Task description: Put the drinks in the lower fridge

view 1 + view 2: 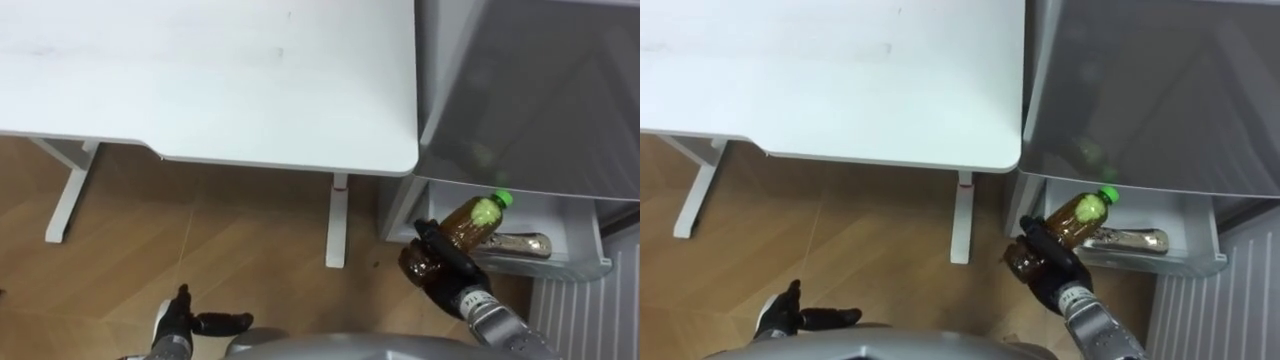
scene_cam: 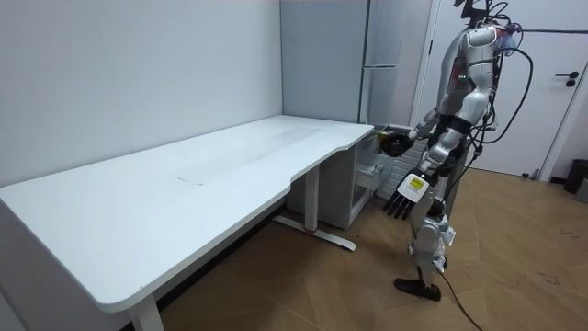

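**Nearly in, but the gap is tight**

The right robot hand (image 1: 445, 262) is curled round the lower body of a brown drink bottle (image 1: 470, 222) and holds it slanted, green cap (image 1: 503, 198) uppermost, just in front of the open drawer (image 1: 570, 262) of the lower fridge. The grip sits low on a tilted bottle, so I judge a slip or a twist in the fingers to be the main risk. The bottle would then fall to the wooden floor (image 1: 200, 250) short of the drawer.

The cap is close under the grey upper door (image 1: 540, 90) and could knock its bottom edge if lifted. A second bottle (image 1: 520, 243) already lies across the drawer, and a careless drop could strike it or roll off it.

The bench (image 1: 200, 80) corner almost touches the fridge, and its leg (image 1: 336, 220) stands near the arm's path. The left robot hand (image 1: 180, 320) hangs low, fingers loosely spread and empty.
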